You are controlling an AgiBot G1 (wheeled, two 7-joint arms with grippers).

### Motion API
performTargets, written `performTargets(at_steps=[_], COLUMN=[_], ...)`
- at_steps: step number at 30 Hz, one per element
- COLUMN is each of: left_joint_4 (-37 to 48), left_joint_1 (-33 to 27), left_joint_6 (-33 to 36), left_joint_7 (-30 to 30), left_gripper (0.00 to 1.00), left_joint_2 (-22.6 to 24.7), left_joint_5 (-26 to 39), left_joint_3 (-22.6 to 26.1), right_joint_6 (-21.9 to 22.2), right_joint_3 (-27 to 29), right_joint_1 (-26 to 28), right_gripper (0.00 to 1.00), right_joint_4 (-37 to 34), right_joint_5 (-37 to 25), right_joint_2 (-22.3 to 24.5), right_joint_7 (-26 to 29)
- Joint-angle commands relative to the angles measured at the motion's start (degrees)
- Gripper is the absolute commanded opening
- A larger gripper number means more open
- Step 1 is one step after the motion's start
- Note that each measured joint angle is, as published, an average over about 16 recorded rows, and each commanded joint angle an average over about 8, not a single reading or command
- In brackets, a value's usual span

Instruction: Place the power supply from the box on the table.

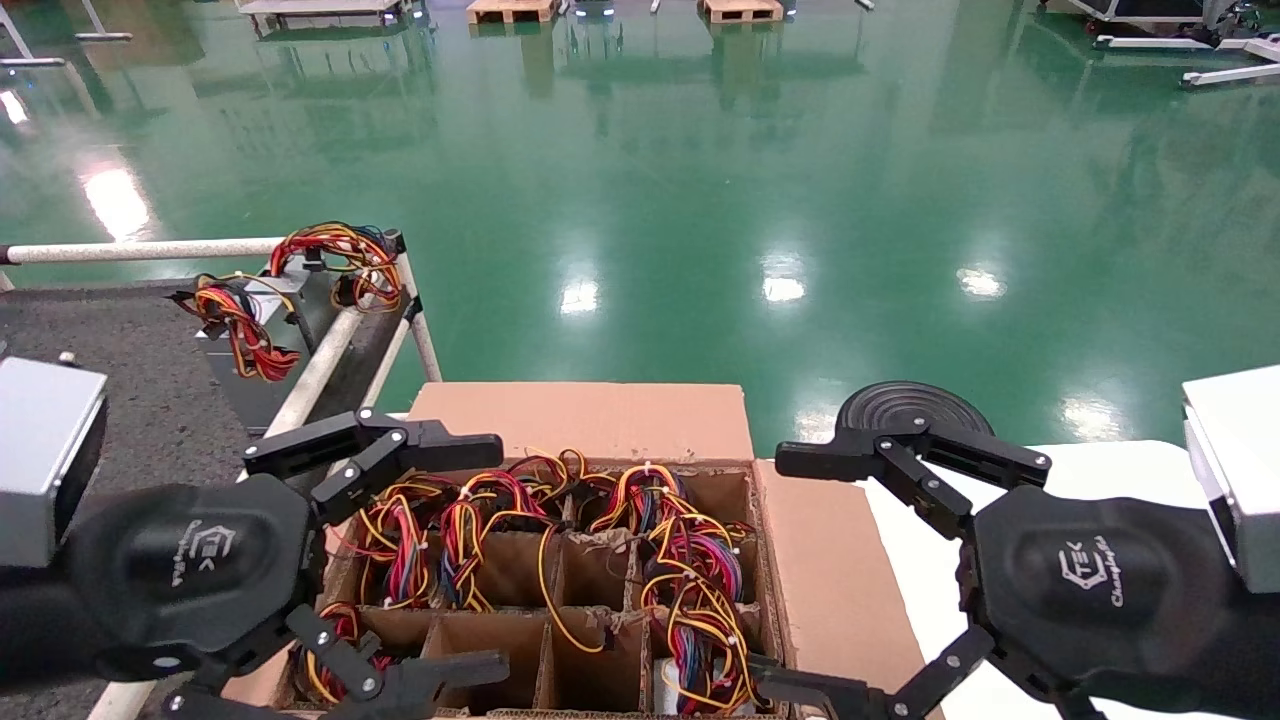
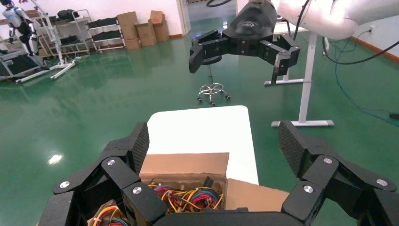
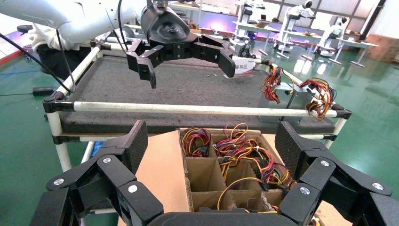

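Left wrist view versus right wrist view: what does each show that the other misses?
Only the left wrist view shows the white tabletop, a wheeled stool and the open, empty right gripper. Only the right wrist view shows the carpeted table, two power supplies on it and the open, empty left gripper. Both show the box of wire bundles.

1. The black plastic housing of the left gripper is showing a white logo reading "TEK", with small script beneath it too fine to read.
2. The black plastic housing of the right gripper is carrying the same "TEK" mark.
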Motion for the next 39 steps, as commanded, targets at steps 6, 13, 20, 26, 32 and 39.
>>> performTargets(at_steps=[6,13,20,26,32,39], left_joint_4=[0.0,0.0,0.0,0.0,0.0,0.0], left_joint_1=[0.0,0.0,0.0,0.0,0.0,0.0], left_joint_6=[0.0,0.0,0.0,0.0,0.0,0.0], left_joint_7=[0.0,0.0,0.0,0.0,0.0,0.0], left_gripper=[1.00,1.00,1.00,1.00,1.00,1.00], left_joint_2=[0.0,0.0,0.0,0.0,0.0,0.0], left_joint_5=[0.0,0.0,0.0,0.0,0.0,0.0], left_joint_3=[0.0,0.0,0.0,0.0,0.0,0.0], right_joint_6=[0.0,0.0,0.0,0.0,0.0,0.0], right_joint_3=[0.0,0.0,0.0,0.0,0.0,0.0], right_joint_1=[0.0,0.0,0.0,0.0,0.0,0.0], right_gripper=[1.00,1.00,0.17,0.00,0.00,0.00], right_joint_4=[0.0,0.0,0.0,0.0,0.0,0.0], right_joint_5=[0.0,0.0,0.0,0.0,0.0,0.0], right_joint_2=[0.0,0.0,0.0,0.0,0.0,0.0], right_joint_7=[0.0,0.0,0.0,0.0,0.0,0.0])
